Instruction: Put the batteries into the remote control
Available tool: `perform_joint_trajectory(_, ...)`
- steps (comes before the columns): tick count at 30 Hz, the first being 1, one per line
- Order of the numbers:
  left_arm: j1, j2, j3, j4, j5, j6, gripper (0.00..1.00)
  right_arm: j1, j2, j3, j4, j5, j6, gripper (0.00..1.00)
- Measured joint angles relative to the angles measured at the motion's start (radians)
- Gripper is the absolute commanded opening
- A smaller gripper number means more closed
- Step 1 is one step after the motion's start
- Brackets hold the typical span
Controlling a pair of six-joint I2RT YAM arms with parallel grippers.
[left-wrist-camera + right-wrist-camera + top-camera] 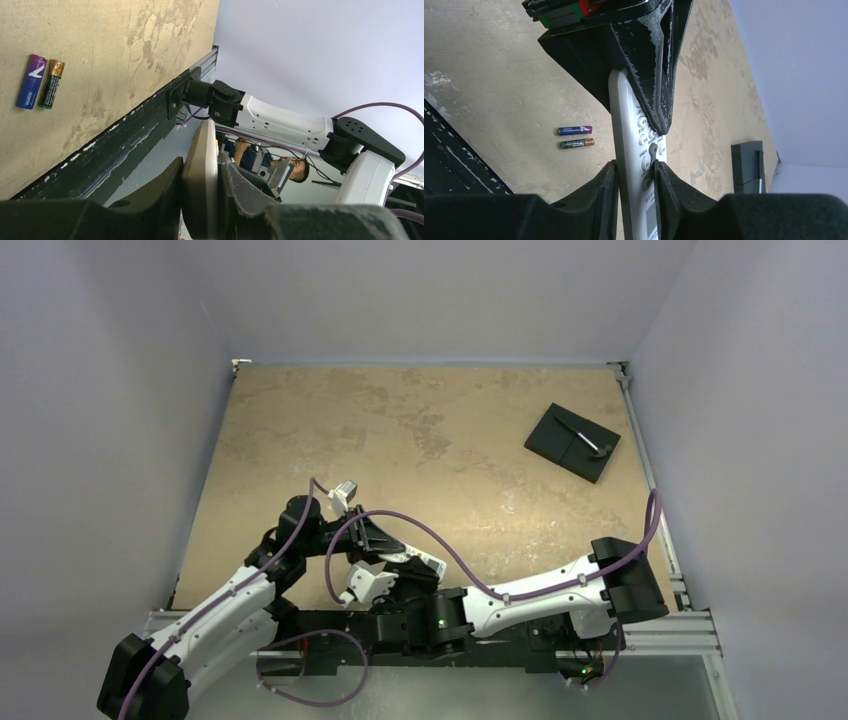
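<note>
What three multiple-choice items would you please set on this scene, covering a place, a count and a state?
1. The batteries lie: A on the black plate; B on the table, side by side; C standing upright.
2. Batteries visible: A one; B three; C two.
3. The remote control is: A gripped by the left gripper and right gripper together; B flat on the table; C gripped by one gripper only.
Answers: 1 B, both wrist views show them lying on bare tabletop; 2 C, two cells show; 3 A, fingers of both close on it.
</note>
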Motion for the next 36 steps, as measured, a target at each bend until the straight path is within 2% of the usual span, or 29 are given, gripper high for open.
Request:
perform_joint_trajectory(5,0.0,0.002,0.0,0.0,0.001,0.001,0.34,0.0,0.0,0.0,-0.004,0.001,0.017,0.0)
perform_joint_trajectory(14,0.0,0.002,0.002,0.0,0.029,0.014,0.61,0.0,-0.008,-0.007,-0.048,0.0,0.076,0.0)
perform_joint_trajectory(20,0.0,0.001,0.009,-0.006,0.026,0.029,0.7,-0.003,-0.043,-0.037,-0.06,-0.001,0.113,0.0)
perform_joint_trajectory(26,0.0,-0.015,0.041,-0.047,0.001,0.069,0.72,-0.04,-0.125,-0.096,-0.045,-0.039,0.147,0.0)
perform_joint_trajectory(36,0.0,-0.08,0.065,-0.162,-0.09,0.15,0.71,-0.225,-0.33,-0.209,0.123,-0.252,0.193,0.0)
